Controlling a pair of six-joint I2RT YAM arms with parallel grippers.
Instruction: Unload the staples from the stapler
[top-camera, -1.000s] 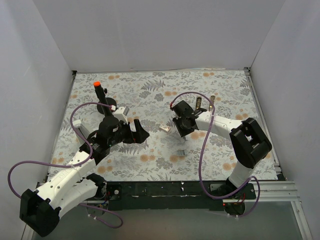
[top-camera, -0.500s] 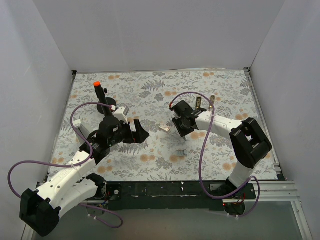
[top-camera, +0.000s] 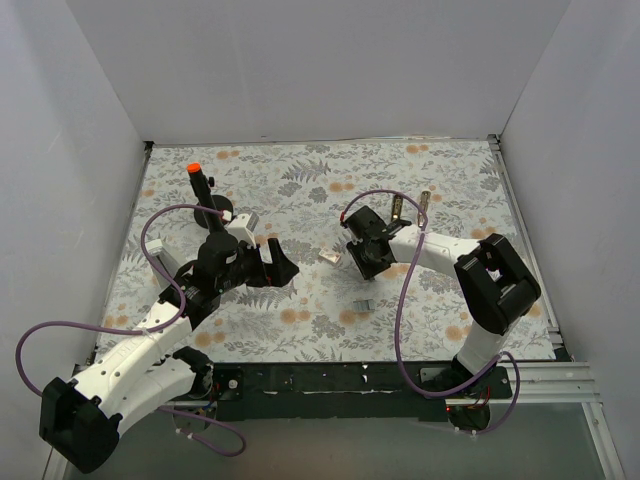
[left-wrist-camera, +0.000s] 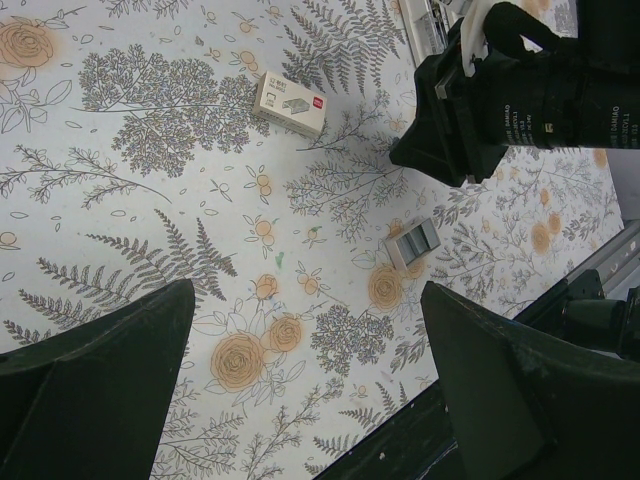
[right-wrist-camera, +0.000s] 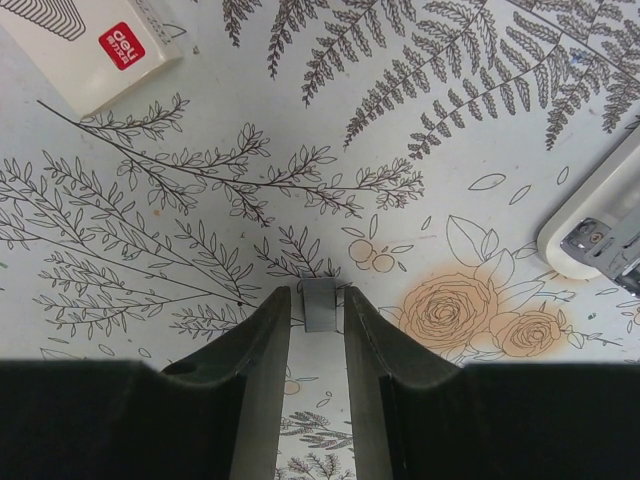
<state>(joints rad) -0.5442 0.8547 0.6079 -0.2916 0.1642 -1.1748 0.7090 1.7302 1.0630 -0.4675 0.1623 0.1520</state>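
Note:
The stapler lies open at the back right as two narrow arms with brassy ends; its pale end shows at the right edge of the right wrist view. My right gripper is low over the mat, jaws a narrow gap apart. A short grey strip of staples lies between its fingertips with a sliver of mat on each side. A small white and grey object lies nearer the front and also shows in the left wrist view. My left gripper is wide open and empty above the mat.
A small white box with a red label lies just left of the right gripper, also in the right wrist view and the left wrist view. A black post with an orange cap stands at the back left. White walls enclose the flowered mat.
The right gripper has shifted very slightly over the mat. The left arm has not moved.

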